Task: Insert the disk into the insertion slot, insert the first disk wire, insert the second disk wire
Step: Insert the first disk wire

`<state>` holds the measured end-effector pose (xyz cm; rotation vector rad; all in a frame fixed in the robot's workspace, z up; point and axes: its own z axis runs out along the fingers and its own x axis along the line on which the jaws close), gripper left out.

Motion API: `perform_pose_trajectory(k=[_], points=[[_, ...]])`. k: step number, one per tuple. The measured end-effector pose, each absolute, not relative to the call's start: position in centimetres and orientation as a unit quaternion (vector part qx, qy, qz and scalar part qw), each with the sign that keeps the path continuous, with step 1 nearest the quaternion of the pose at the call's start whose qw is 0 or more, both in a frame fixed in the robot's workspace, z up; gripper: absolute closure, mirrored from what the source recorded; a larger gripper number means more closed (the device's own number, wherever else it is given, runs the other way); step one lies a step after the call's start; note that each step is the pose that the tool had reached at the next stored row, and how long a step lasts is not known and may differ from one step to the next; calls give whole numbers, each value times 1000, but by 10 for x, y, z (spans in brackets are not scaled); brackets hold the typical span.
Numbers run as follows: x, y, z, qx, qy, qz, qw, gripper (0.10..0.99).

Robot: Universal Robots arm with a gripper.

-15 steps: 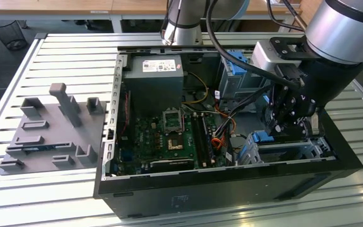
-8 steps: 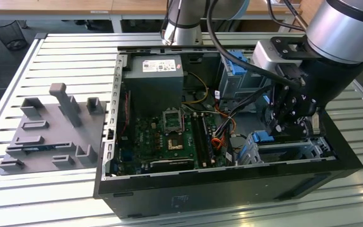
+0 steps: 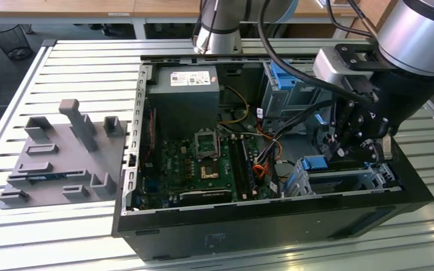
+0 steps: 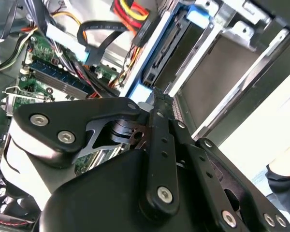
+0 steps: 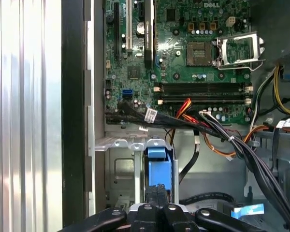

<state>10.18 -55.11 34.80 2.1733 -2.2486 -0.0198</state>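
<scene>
- The step in hand, as I judge it, is putting the disk (image 5: 157, 166) into the slot (image 5: 120, 170). No wire is being handled.
- The disk stands on its edge inside the slot, at the lower right of the exterior view, within the computer case (image 3: 277, 226). What I see of it is its blue frame between the metal walls.
- The gripper (image 5: 157, 192) is clenched. In the first wrist view its two tips lie side by side with almost no gap, right at the near end of the blue frame. Whether they pinch a thin part of the frame or only press on it, I cannot tell.
- To do this well, I think the push must go straight along the slot walls, so that the frame does not tilt and jam. A slow, even pressure seems safer than a hard one.
- The black wires (image 5: 251, 159) run just beside the slot, and I would keep them out of the disk's path.
- Count: one arm (image 3: 420, 34), one gripper, one disk, one slot, and one taller cage (image 3: 277, 93) with one blue clip (image 3: 281, 72) at the upper right of the exterior view.
- Also one main board (image 3: 198, 164), one processor socket (image 5: 237, 48), one power supply box (image 3: 183, 99), and one grey tray (image 3: 59, 164) on the table (image 3: 81, 62) at the exterior view's left.
</scene>
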Motion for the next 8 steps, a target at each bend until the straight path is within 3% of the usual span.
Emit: perform_pose_trajectory(k=[8], points=[[128, -551, 348, 695, -719, -9, 7, 980]])
